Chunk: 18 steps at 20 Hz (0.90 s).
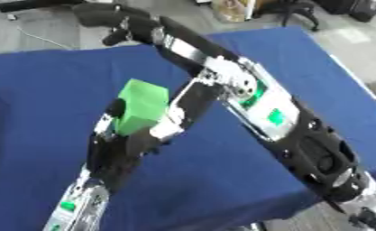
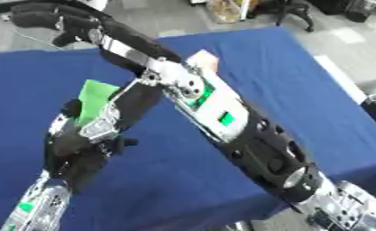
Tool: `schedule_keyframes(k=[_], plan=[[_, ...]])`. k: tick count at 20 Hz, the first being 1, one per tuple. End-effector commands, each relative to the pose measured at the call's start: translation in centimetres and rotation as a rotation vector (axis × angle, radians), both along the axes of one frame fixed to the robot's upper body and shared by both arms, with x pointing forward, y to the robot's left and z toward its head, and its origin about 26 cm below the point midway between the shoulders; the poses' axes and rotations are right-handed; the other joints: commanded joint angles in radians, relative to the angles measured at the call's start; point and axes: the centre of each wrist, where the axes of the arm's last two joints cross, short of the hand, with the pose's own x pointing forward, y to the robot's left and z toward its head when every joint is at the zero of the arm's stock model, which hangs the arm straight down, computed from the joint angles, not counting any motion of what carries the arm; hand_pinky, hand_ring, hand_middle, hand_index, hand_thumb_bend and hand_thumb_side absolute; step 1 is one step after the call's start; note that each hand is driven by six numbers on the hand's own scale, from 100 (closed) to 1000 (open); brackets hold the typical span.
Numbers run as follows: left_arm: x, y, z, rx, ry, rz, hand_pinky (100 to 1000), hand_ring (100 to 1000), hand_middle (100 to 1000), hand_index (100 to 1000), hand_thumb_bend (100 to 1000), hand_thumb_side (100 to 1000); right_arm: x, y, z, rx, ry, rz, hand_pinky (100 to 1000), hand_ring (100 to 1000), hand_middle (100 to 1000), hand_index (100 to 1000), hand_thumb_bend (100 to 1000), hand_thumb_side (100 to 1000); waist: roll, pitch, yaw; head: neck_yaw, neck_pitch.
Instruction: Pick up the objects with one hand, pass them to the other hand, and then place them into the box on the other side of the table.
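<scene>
Green, box-shaped and plain-faced, the block [image 1: 143, 104] sits in the left hand [image 1: 131, 131], raised above the bench [image 1: 33, 90]. The left hand's fingers curl round the block's lower half; dark fingers [image 1: 116, 108] show on its left face and the right hand's silver-jointed thumb [image 1: 173, 118] on its right. The block's top and upper faces stand clear above the hand.

The right arm [image 1: 277, 122] crosses from lower right to upper left, passing just beside the block and in front of the left hand. The right hand [image 2: 41, 18] reaches its thumb across in front of the block, its fingers over the far bench edge. Its fingers appear bent, but whether they are closed cannot be told; nothing is seen in them.

View differences: the left eye view shows the block's broad front face and top. The right eye view shows only a narrow green sliver [image 2: 94, 101], the rest being hidden mostly by the right hand's thumb. The right eye view alone shows a pale object [image 2: 206, 59] just behind the right arm; its kind cannot be told.

Markings: green panels [image 1: 274, 116] on the right forearm; no writing is readable there or on the block.
</scene>
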Motion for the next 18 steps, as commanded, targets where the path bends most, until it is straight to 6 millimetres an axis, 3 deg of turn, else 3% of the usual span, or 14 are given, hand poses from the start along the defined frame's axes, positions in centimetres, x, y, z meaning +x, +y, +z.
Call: schedule_keyframes(k=[1, 11, 18], plan=[[0.3, 0.3, 0.4, -0.001, -0.019, 0.028, 756, 350, 265, 496, 100, 767, -0.5, -1.1, 1.9, 0.042, -0.056, -0.013, 859, 977, 960, 955, 751, 591, 0.001, -0.016, -0.002, 0.001, -0.003], [1.0, 2.2, 0.2, -0.014, -0.031, 0.143, 757, 347, 262, 495, 100, 747, 0.1, -4.3, 3.7, 0.123, -0.129, -0.107, 858, 950, 941, 962, 723, 598, -0.001, -0.022, -0.01, 0.0, -0.003], [2.4, 7.1, 2.4, -0.009, -0.136, 0.376, 766, 336, 250, 487, 100, 704, 0.4, -8.7, 3.8, 0.244, -0.146, -0.304, 852, 936, 926, 958, 700, 603, 0.004, -0.029, -0.016, 0.016, -0.003]])
